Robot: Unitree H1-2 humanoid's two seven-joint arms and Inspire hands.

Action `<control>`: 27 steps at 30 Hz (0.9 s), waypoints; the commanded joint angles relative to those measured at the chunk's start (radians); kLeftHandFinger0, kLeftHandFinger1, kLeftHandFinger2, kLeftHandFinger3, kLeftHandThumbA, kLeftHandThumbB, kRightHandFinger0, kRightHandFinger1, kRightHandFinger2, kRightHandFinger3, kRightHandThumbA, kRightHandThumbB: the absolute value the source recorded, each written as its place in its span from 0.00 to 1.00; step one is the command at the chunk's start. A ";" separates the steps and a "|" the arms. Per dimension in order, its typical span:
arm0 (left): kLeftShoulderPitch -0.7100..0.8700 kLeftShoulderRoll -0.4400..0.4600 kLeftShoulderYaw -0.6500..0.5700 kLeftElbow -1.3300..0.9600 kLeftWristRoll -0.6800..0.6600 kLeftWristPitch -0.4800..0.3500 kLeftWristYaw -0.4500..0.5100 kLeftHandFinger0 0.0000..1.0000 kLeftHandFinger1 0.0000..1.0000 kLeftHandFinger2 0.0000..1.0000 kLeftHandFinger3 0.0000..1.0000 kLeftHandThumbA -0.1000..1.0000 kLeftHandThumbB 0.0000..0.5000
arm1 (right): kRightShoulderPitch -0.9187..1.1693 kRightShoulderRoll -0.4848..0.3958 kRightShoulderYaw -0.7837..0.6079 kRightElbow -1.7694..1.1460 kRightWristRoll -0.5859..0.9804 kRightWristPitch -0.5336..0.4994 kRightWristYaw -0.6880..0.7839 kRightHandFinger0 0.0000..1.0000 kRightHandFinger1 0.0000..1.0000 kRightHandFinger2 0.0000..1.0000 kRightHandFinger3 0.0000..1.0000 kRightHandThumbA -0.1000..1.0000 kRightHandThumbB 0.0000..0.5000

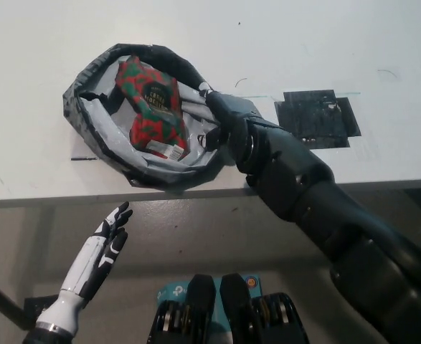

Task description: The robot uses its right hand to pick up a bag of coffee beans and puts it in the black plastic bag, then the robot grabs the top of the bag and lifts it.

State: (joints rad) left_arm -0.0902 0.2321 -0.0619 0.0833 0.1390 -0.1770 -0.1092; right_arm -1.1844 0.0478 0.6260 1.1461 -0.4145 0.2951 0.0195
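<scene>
I see the bag of coffee beans [153,107], red and green with a dark label, lying tilted inside the black plastic bag [95,147], whose grey lining shows and whose rolled rim forms an open ring around it. The plastic bag sits on the white tabletop [45,43], close to its near edge.

My right robot hand [221,118] is at the bag's right rim, the black hand reaching down over the rolled edge and touching it. From this angle the wrist covers the fingers, so I cannot tell whether they have closed on the rim or are apart. The black forearm runs back from there to the lower right of the view, crossing the tabletop edge.

To the right of the arm, a dark square patch [316,118] lies flat on the tabletop, apart from the bag.

My left robot hand [106,240], white with dark palm parts, rests below the tabletop edge at the lower left, fingers extended and spread, holding nothing.
</scene>
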 commanded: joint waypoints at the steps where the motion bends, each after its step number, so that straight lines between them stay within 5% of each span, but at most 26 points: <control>1: -0.021 0.017 -0.003 -0.026 -0.006 -0.016 -0.019 1.00 1.00 1.00 1.00 1.00 0.41 | -0.053 0.011 -0.011 0.003 -0.066 -0.017 -0.131 0.44 0.52 0.67 1.00 0.27 0.49; 2: -0.024 0.017 -0.002 -0.022 -0.009 -0.023 -0.019 1.00 1.00 1.00 1.00 1.00 0.39 | -0.042 0.008 -0.033 -0.013 -0.069 -0.050 -0.219 0.21 0.24 0.38 0.85 0.05 0.42; 3: -0.027 0.016 -0.001 -0.020 -0.013 -0.027 -0.019 1.00 1.00 1.00 1.00 1.00 0.39 | -0.040 0.008 -0.044 -0.018 -0.069 -0.061 -0.252 0.21 0.24 0.38 0.85 0.05 0.42; 4: -0.028 0.017 -0.002 -0.020 -0.010 -0.025 -0.019 1.00 1.00 1.00 1.00 1.00 0.40 | -0.040 0.008 -0.056 -0.023 -0.065 -0.070 -0.266 0.02 0.07 0.24 0.69 0.00 0.39; 6: -0.030 0.018 -0.002 -0.014 -0.004 -0.034 -0.015 1.00 1.00 1.00 1.00 1.00 0.39 | -0.035 0.004 -0.094 -0.046 -0.045 -0.114 -0.305 0.00 0.00 0.11 0.43 0.00 0.37; 7: -0.031 0.018 -0.003 -0.012 -0.002 -0.039 -0.014 1.00 1.00 1.00 1.00 1.00 0.38 | -0.034 0.003 -0.104 -0.051 -0.043 -0.122 -0.314 0.00 0.04 0.18 0.41 0.00 0.36; 9: -0.032 0.018 -0.003 -0.009 -0.003 -0.041 -0.014 1.00 1.00 1.00 1.00 1.00 0.38 | -0.041 -0.001 -0.129 -0.066 -0.038 -0.131 -0.323 0.01 0.19 0.43 0.58 0.00 0.37; 10: -0.033 0.018 -0.003 -0.007 -0.002 -0.042 -0.014 1.00 1.00 1.00 1.00 1.00 0.38 | -0.043 -0.002 -0.139 -0.069 -0.037 -0.137 -0.327 0.00 0.21 0.46 0.60 0.00 0.40; 16: -0.038 0.018 -0.004 -0.008 0.004 -0.040 -0.010 1.00 1.00 1.00 1.00 1.00 0.37 | -0.058 -0.006 -0.190 -0.103 -0.035 -0.151 -0.322 0.00 0.14 0.41 0.52 0.02 0.42; 22: -0.043 0.018 -0.005 -0.013 0.005 -0.026 -0.012 1.00 1.00 1.00 1.00 1.00 0.38 | -0.057 -0.011 -0.235 -0.142 -0.019 -0.163 -0.300 0.00 0.00 0.17 0.32 0.00 0.44; 27: -0.046 0.018 -0.004 -0.014 0.003 -0.026 -0.011 0.99 1.00 1.00 1.00 1.00 0.37 | -0.066 -0.002 -0.293 -0.154 0.016 -0.136 -0.267 0.00 0.01 0.19 0.27 0.00 0.43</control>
State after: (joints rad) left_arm -0.1105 0.2325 -0.0657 0.0868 0.1396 -0.1802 -0.1095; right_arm -1.1755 0.0520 0.3854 1.0459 -0.4351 0.1925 -0.2347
